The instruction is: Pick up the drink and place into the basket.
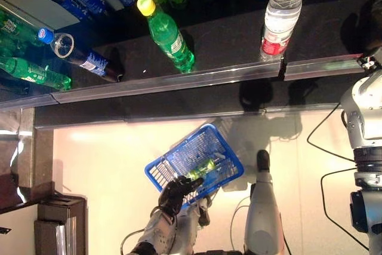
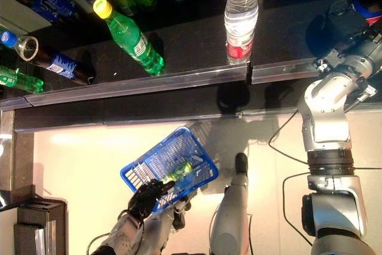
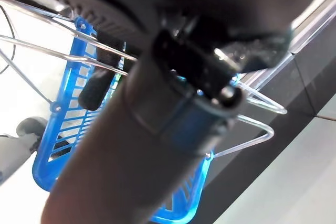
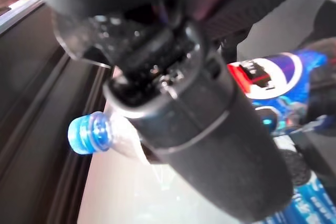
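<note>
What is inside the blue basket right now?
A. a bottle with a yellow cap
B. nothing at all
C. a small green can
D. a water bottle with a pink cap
C: a small green can lies on the floor of the blue basket, which the left hand holds by its metal handles.

Two head cameras look straight down from high up, both seeing the blue basket (image 1: 197,162) and dark shelf (image 1: 227,34). Each wrist camera sits very close behind its own hand.
</note>
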Controlling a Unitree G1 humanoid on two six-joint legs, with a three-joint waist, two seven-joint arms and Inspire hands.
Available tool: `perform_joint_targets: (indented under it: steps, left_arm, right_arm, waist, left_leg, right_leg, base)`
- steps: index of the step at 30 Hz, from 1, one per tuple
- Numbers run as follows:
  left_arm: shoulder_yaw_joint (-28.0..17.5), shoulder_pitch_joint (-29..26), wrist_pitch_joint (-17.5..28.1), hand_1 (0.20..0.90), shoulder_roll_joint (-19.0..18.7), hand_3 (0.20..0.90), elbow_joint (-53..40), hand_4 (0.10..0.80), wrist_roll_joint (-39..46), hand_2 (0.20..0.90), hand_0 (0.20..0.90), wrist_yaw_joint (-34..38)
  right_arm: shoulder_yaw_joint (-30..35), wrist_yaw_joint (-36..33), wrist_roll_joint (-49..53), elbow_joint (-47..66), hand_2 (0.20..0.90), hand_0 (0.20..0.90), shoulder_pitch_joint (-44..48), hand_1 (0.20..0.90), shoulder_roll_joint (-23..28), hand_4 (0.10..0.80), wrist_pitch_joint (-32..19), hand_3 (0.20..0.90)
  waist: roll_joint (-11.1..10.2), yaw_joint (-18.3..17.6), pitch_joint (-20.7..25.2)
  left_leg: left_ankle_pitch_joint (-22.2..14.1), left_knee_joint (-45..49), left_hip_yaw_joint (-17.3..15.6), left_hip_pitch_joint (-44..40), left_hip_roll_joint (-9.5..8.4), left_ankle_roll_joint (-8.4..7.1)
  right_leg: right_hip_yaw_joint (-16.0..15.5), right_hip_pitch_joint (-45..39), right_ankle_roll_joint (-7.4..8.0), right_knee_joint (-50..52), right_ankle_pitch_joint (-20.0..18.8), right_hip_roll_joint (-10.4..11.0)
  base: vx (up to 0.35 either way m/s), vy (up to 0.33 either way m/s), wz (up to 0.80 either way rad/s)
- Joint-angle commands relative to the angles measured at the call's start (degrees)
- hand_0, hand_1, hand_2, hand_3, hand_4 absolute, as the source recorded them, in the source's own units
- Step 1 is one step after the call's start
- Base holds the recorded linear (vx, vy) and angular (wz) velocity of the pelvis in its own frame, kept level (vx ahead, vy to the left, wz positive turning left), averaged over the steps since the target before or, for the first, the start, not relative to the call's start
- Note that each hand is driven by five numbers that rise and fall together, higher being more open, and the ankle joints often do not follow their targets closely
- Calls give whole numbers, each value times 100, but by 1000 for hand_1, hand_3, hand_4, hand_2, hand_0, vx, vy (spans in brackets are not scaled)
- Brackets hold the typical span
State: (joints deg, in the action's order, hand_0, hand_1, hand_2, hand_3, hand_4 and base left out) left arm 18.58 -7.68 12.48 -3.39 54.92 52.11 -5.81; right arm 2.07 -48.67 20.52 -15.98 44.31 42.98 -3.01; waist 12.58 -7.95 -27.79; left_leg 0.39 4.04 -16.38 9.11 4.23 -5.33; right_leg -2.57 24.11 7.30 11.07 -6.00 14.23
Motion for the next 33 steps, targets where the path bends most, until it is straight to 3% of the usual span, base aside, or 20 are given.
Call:
perform_joint_targets:
  steps: [1,2,3,24,33]
  left_arm:
    - [133,275,384,300,-509,200,-568,100,156,300,300,-278]
    - [133,277,383,300,-513,200,-568,100,162,300,300,-288]
    - [145,289,396,300,-521,200,-565,100,191,300,300,-312]
    - [103,290,367,300,-537,200,-623,100,330,300,300,-260]
    - [-21,368,411,300,-527,200,-581,100,450,300,300,-313]
  right_arm:
    - [-190,-25,39,198,519,519,1049,519,903,355,-273,455]
    - [-201,-22,67,166,368,368,1082,368,919,180,-265,280]
    - [-249,-3,132,52,300,300,1165,300,952,100,-319,200]
    - [-168,-77,92,28,300,300,1082,300,1024,100,-487,200]
    - [70,-111,-225,667,300,300,650,300,1042,100,-639,200]
  waist:
    - [192,14,191]
    - [195,18,192]
    - [207,29,188]
    - [197,-7,183]
    - [93,-57,276]
  left_leg:
    - [337,969,210,427,174,-121]
    - [339,968,209,426,172,-120]
    - [352,980,211,443,169,-122]
    - [313,1413,179,481,151,-80]
    - [300,1591,159,408,226,-87]
  right_leg:
    - [-307,-147,-579,669,915,-190]
    - [-309,-140,-581,678,916,-187]
    - [-310,-116,-591,702,928,-186]
    - [-327,-55,-731,1142,1163,-169]
    - [-358,-217,-801,1254,1280,-188]
  base:
    - [0,0,0]
    - [0,0,0]
    - [0,0,0]
    - [-23,19,2]
    - [-5,29,4]
